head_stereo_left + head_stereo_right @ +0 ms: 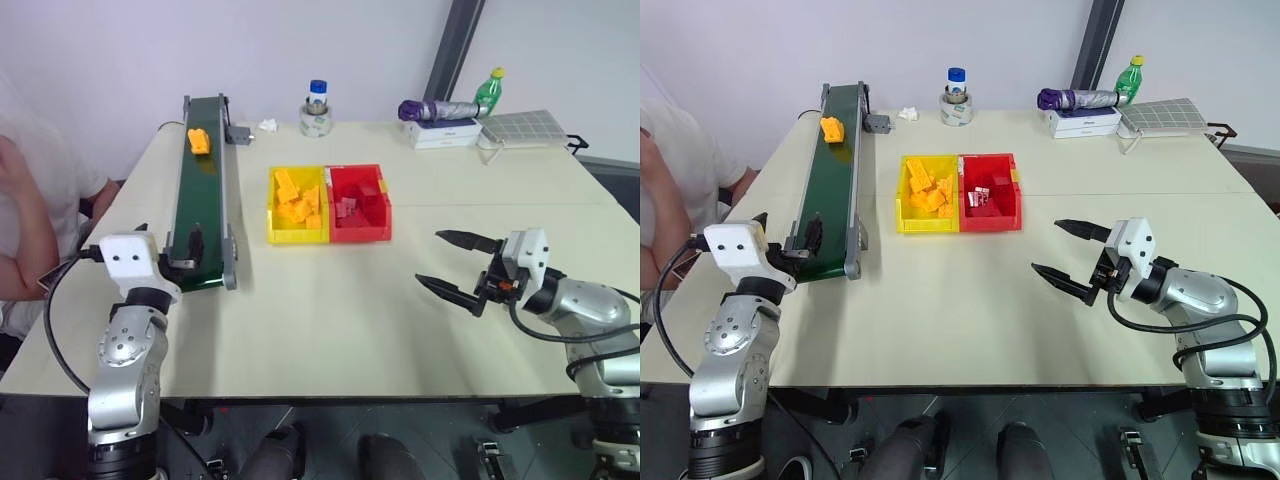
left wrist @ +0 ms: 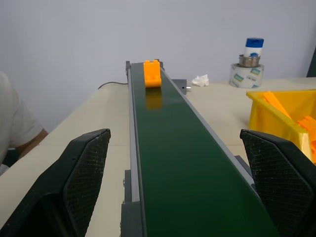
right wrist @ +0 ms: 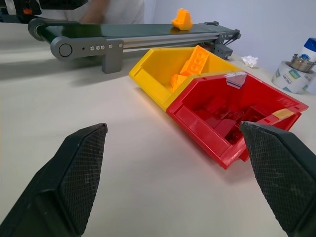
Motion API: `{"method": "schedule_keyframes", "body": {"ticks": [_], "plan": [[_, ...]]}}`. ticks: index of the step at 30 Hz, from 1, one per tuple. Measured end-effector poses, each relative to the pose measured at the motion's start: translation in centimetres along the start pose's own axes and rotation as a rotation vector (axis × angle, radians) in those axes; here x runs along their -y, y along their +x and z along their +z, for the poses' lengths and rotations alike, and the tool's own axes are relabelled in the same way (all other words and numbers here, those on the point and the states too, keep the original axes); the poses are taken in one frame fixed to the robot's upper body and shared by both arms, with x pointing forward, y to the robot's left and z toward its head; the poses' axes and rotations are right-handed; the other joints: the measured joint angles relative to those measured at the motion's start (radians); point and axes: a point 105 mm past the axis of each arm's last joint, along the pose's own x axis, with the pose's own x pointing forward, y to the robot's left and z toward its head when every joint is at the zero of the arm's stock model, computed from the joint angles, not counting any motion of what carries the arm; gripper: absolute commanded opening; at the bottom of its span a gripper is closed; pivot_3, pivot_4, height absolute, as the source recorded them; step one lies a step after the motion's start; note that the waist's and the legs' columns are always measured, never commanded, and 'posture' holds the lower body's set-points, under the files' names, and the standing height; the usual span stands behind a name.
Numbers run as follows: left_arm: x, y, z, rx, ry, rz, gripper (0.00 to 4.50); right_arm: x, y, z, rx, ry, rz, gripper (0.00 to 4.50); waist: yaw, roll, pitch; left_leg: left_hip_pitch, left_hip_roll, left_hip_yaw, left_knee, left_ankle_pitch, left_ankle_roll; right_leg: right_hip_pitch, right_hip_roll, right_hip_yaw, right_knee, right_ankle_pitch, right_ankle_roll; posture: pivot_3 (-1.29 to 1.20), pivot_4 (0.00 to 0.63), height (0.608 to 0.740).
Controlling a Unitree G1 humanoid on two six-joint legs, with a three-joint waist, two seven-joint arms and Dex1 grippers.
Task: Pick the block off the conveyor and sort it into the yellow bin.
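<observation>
One block, a small yellow-orange studded brick, is seen at the far end of the conveyor, well ahead of the left gripper, whose jaws are spread wide and empty astride the near end of the belt. It is judged light, rigid and smooth, best pinched across its flat side walls rather than its studs. No writing can be read on it; the right gripper is likewise released, with the yellow bin beyond it.

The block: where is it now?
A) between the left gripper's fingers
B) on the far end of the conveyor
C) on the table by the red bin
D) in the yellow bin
B: the block sits on the belt near the conveyor's far end, well away from the open left gripper.
</observation>
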Motion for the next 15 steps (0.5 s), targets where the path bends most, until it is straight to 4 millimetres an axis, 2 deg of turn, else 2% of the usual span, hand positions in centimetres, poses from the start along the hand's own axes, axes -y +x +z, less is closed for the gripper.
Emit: {"method": "schedule_keyframes", "body": {"ticks": [15], "plan": [[0.19, 0.0, -0.32, -0.007, -0.02, 0.007, 4.44, -0.01, -0.02, -0.03, -0.001, 0.001, -0.001, 4.5, 0.0, 0.0, 0.0, 0.0, 0.0, 0.0, 0.0, 0.0, 0.0, 0.0, 0.0, 0.0, 0.0, 0.0, 0.0, 0.0, 0.15, 0.74]]}}
